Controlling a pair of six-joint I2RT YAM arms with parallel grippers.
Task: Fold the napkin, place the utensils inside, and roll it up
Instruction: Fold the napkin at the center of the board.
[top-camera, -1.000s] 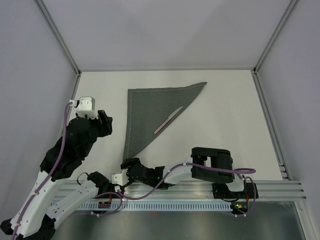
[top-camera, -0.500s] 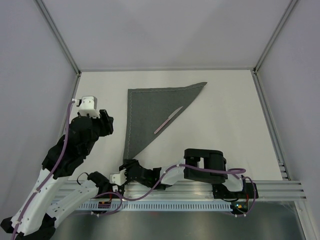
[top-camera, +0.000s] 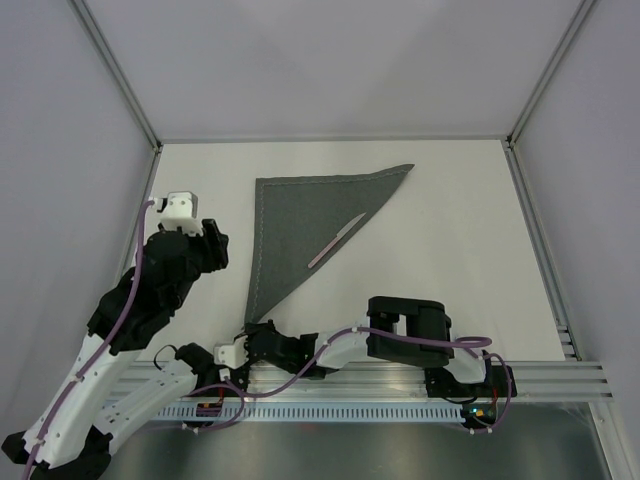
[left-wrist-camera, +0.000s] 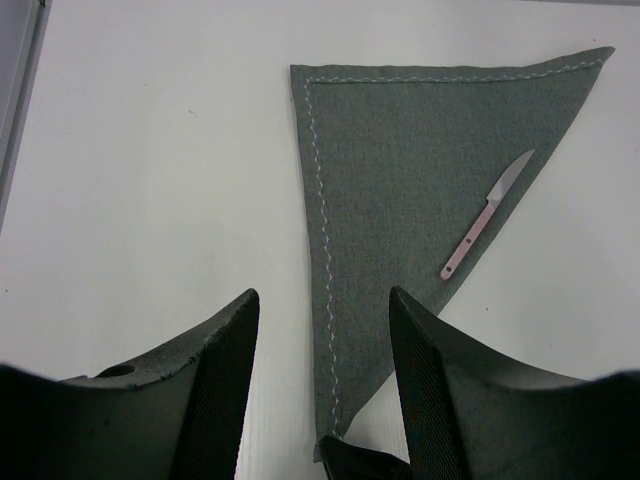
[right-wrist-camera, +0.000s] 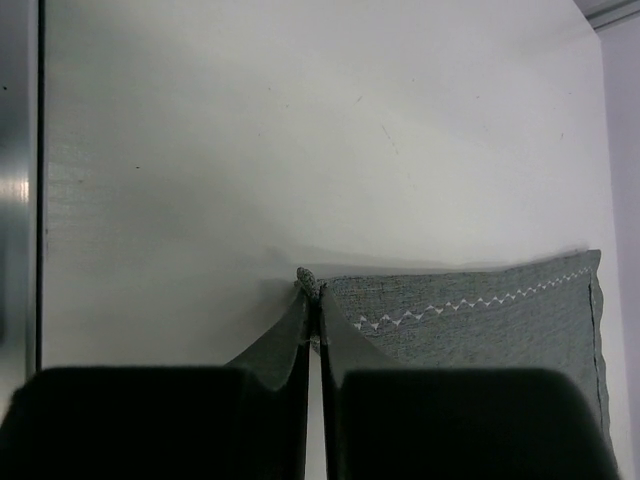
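The dark grey napkin (top-camera: 305, 225) lies folded into a triangle on the white table, its point toward the near edge. A small knife (top-camera: 336, 240) with a pinkish handle rests on it near the diagonal fold; it shows too in the left wrist view as the knife (left-wrist-camera: 487, 213) on the napkin (left-wrist-camera: 400, 170). My right gripper (top-camera: 258, 333) is shut on the napkin's near corner (right-wrist-camera: 312, 280), which bunches between the fingertips. My left gripper (top-camera: 213, 245) hangs open above the table left of the napkin, holding nothing.
Grey walls and metal frame posts enclose the white table (top-camera: 450, 250). A metal rail (top-camera: 400, 385) runs along the near edge under the right arm (top-camera: 410, 330), which lies low across the front.
My right gripper has slid left to the napkin's near corner and shut on it. The left arm has shifted only slightly.
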